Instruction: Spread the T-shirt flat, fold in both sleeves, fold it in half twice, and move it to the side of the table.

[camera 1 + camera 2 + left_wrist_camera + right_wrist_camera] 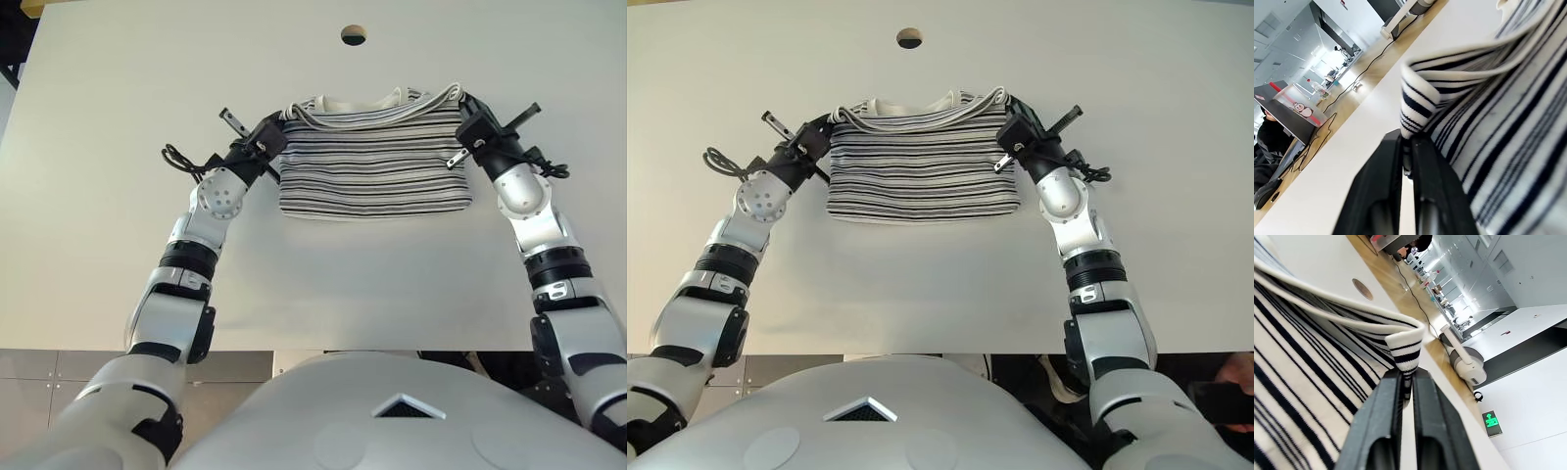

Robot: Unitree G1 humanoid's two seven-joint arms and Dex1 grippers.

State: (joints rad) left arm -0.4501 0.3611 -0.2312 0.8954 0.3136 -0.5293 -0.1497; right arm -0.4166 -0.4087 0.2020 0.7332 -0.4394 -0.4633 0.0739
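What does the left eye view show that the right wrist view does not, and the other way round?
Left eye view: the whole striped T-shirt, with the left claw at a far corner. Right wrist view: the right claw shut on a ribbed edge of the cloth, and a green sign in the room behind. Both: the T-shirt, the right claw, the white table and its round hole.

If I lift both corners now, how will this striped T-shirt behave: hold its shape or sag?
Probably floppy: the T-shirt bows and bunches along its top edge between the left gripper and the right gripper, so the middle should sag. Likely light: both hold it by thin pinches of fabric.
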